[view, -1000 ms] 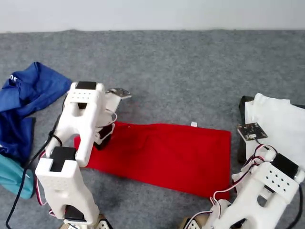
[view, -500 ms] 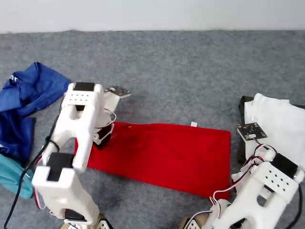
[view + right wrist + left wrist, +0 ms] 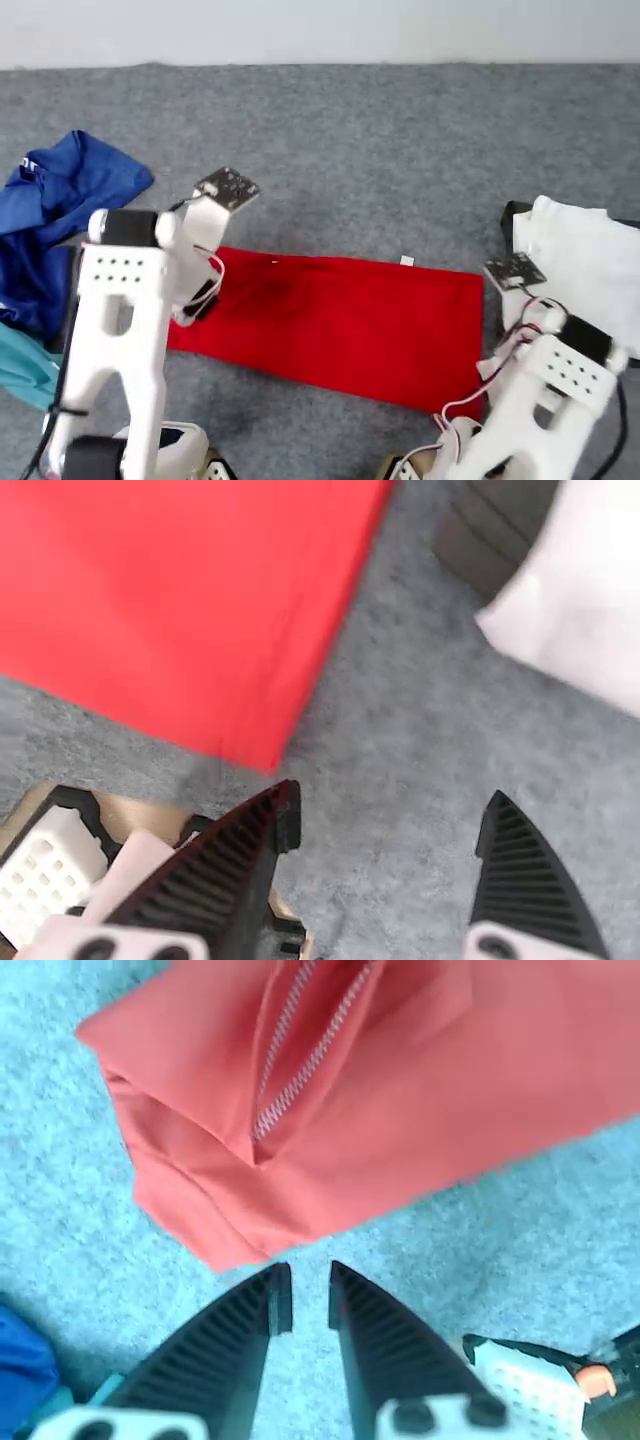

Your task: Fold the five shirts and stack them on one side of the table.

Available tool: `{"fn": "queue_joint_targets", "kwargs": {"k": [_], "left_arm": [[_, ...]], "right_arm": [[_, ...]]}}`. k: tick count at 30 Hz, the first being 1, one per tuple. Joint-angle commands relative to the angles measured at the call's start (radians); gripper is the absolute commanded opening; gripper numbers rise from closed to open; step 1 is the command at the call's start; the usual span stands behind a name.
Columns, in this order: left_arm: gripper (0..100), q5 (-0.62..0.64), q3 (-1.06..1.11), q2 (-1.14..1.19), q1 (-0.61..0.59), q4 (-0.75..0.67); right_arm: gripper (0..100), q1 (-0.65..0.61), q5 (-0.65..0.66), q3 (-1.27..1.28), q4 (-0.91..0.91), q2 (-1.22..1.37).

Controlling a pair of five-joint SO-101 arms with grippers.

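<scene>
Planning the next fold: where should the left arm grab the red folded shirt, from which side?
Probably the short left end of the red folded fabric shirt, at its layered corner, coming in low from the left. It lies flat as a long strip, and the left gripper sits just off that edge.

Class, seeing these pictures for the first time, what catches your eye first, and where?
The red shirt, folded into a long strip, lies across the middle of the grey table. A crumpled blue shirt sits at the table's left edge and a white shirt at its right. The left gripper hangs just off one end of the red shirt, the right gripper, partly open, off the other.
</scene>
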Motion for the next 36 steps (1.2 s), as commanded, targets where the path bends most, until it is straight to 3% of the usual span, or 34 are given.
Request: {"fn": "queue_joint_targets", "kwargs": {"k": [1, 6, 9, 12, 15, 23, 28, 36], "left_arm": [[8, 0.017, 0.030, -0.095, -0.029, -0.017], [8, 0.146, -0.002, -0.117, -0.192, -0.095], [8, 0.173, 0.001, -0.117, -0.282, -0.094], [8, 0.173, 0.038, -0.117, -0.364, -0.094], [8, 0.173, 0.058, -0.117, -0.414, -0.095], [8, 0.173, 0.104, -0.117, -0.476, -0.100], [8, 0.173, 0.104, -0.118, -0.476, -0.100], [8, 0.173, 0.104, -0.118, -0.476, -0.100]], "right_arm": [[28.8, -0.188, -0.149, -0.091, 0.012, -0.002], [29.0, -0.618, -0.387, -0.400, 0.068, 0.101], [28.9, -0.765, -0.439, -0.675, 0.174, 0.312], [28.8, -0.823, -0.506, -1.025, 0.315, 0.590], [28.8, -0.863, -0.580, -1.316, 0.312, 0.814], [28.8, -1.043, -0.595, -1.777, 0.306, 1.310], [28.8, -1.109, -0.589, -1.932, 0.308, 1.484], [28.8, -1.115, -0.589, -1.952, 0.308, 1.569]]}}
